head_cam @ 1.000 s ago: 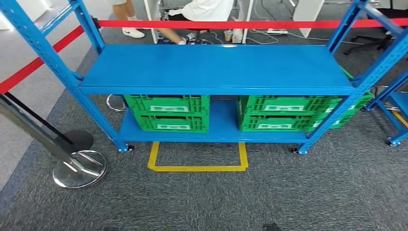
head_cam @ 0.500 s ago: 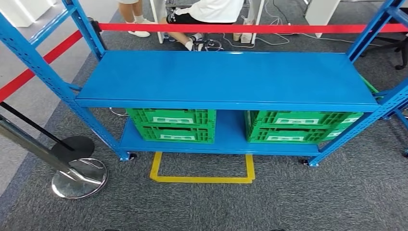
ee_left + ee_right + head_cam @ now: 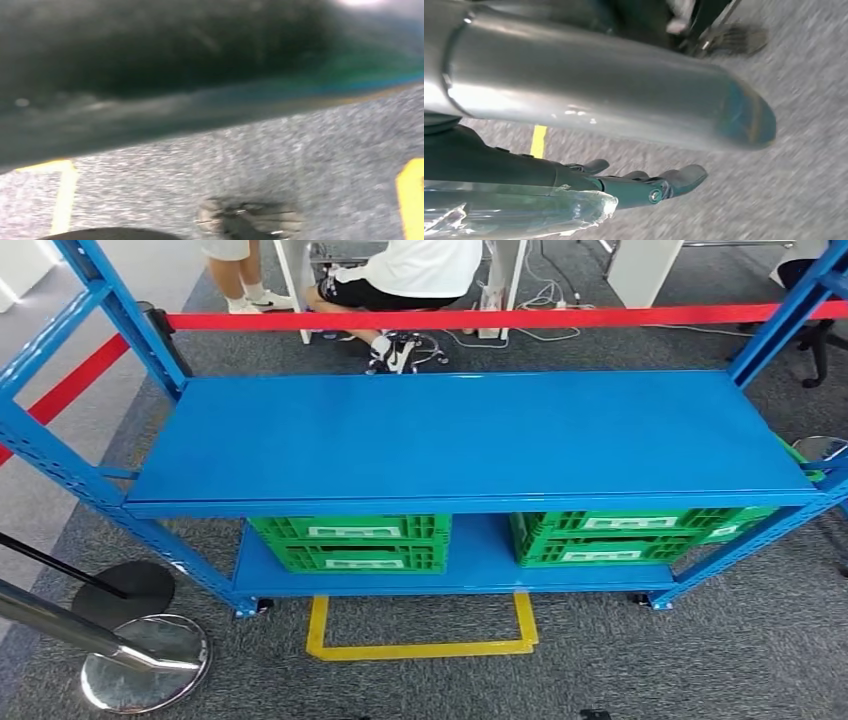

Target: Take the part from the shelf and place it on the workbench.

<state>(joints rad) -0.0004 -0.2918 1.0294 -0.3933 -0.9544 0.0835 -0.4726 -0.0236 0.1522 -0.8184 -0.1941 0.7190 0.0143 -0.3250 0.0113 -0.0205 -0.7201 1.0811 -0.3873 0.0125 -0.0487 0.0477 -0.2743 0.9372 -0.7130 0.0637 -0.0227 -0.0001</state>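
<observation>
A blue metal rack (image 3: 470,435) stands straight ahead in the head view, and its wide top board is bare. On its lower board sit two stacks of green crates (image 3: 350,543) (image 3: 620,537). In the right wrist view my right hand (image 3: 644,187) hangs over grey carpet with its dark fingers (image 3: 684,176) stretched out. Clear plastic wrap shows beside that hand, which seems to hold nothing. The left wrist view is blurred and looks at carpet.
A yellow taped rectangle (image 3: 420,648) marks the carpet in front of the rack. A chrome stanchion base (image 3: 145,663) stands at the near left. A red barrier belt (image 3: 480,317) runs behind the rack, and beyond it a person sits (image 3: 410,265) at a desk.
The whole picture has shifted: my camera has come closer to the rack, which now looms larger and lower. Nothing on the rack has moved.
</observation>
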